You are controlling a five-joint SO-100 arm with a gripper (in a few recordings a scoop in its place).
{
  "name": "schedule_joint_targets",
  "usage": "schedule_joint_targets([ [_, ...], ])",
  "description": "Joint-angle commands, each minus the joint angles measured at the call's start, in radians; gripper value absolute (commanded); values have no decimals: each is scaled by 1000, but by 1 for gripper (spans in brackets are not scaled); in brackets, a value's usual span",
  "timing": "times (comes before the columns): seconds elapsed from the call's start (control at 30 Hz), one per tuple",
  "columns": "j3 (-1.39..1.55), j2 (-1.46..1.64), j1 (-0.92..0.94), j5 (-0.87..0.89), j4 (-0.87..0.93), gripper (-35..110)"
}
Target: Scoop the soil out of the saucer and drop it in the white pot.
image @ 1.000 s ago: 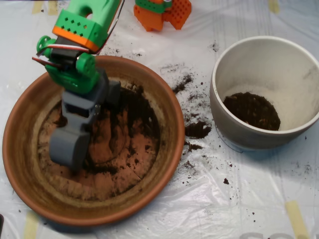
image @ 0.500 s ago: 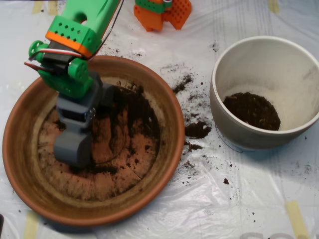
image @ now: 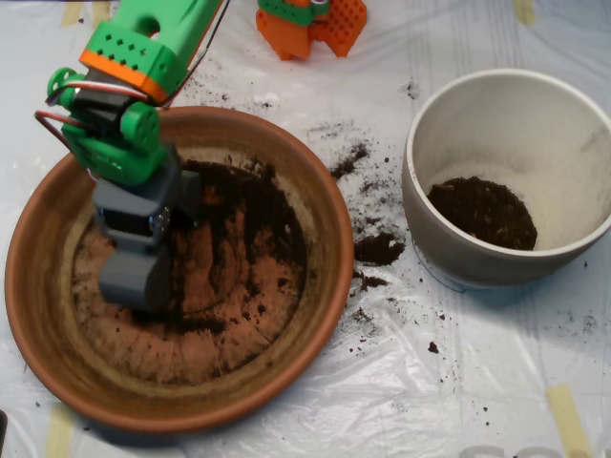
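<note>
Scoop (image: 134, 277) down at the saucer's (image: 38, 315) left, jaw state hidden. Some soil (image: 482, 212) sits in the white pot (image: 496, 105); plenty left upper-centre, plus spills.

Matt grey plastic claw (image: 134, 281) over a rough clay saucer (image: 325, 219). Crumbly soil (image: 248, 205). Smooth ceramic pot (image: 449, 243), glossy sheet (image: 315, 401) on the desk.
</note>
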Motion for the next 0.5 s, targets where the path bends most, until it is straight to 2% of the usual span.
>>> schedule_joint_targets([
  [0.0, 117, 86, 32, -23, -25, 27],
  [0.27, 456, 318, 14, -60, -244, 25],
  [0.47, 586, 405, 2, -77, -295, 12],
])
